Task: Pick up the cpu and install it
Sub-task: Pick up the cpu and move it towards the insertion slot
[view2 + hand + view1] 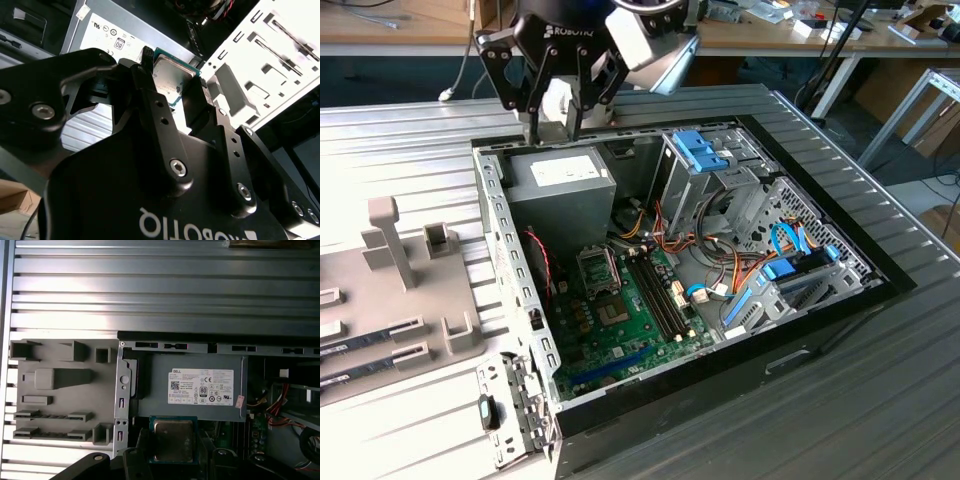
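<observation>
gripper: one, with two fingers. cpu: one, clamped between the jaws. computer case: one, open, beneath the jaws. power supply: one, just beyond the jaws. motherboard: one, further down inside the case. cpu socket: one. grey holder tray: one, well off to one side of the jaws.

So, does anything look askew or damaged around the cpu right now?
Nothing stands out. The cpu sits straight between the fingers of the tool, over the power supply in the open computer case; no damage visible.
</observation>
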Tool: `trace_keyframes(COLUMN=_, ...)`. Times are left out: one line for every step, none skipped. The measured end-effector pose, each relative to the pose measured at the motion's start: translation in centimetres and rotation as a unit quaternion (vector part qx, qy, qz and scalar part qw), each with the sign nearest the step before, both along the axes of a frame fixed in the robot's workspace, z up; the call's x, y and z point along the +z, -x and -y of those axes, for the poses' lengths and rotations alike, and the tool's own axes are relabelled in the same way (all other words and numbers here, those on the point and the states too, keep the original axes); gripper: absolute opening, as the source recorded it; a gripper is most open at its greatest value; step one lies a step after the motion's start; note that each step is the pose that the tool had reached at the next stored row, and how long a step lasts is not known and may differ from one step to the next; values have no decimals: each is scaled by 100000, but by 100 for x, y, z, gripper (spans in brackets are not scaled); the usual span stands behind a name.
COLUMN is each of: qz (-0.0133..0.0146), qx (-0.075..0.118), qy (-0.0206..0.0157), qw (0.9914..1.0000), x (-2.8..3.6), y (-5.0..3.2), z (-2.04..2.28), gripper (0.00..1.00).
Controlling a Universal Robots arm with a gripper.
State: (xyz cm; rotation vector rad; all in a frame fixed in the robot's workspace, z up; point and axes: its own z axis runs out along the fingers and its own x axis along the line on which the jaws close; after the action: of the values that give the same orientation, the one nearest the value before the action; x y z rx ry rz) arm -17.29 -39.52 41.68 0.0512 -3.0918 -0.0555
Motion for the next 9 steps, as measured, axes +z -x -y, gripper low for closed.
trace_keyframes(qz=1, qx=0, qy=-1, qw=100000, x=-1, y=-7, z=0, gripper=47)
trace_keyframes(qz=2, qx=-2, qy=-2, qw=100000, x=-2, y=-12, z=0, gripper=47)
trace_keyframes(qz=1, qx=2, qy=-2, qw=100000, x=-3, y=-21, z=0, gripper=47)
trace_keyframes(qz=3, qx=1, qy=-4, qw=100000, x=-4, y=-29, z=0, gripper=47)
trace_keyframes(qz=4, qx=3, qy=-6, qw=100000, x=-5, y=-35, z=0, gripper=47)
trace_keyframes(qz=2, qx=1, qy=-1, qw=100000, x=-5, y=-44, z=0, gripper=47)
trace_keyframes(qz=3, qx=2, qy=-1, qw=100000, x=-6, y=-49, z=0, gripper=47)
trace_keyframes(qz=0, qx=1, qy=0, qw=100000, x=-7, y=-57, z=0, gripper=47)
trace_keyframes(qz=-1, qx=1, qy=1, qw=100000, x=-8, y=-67, z=0, gripper=47)
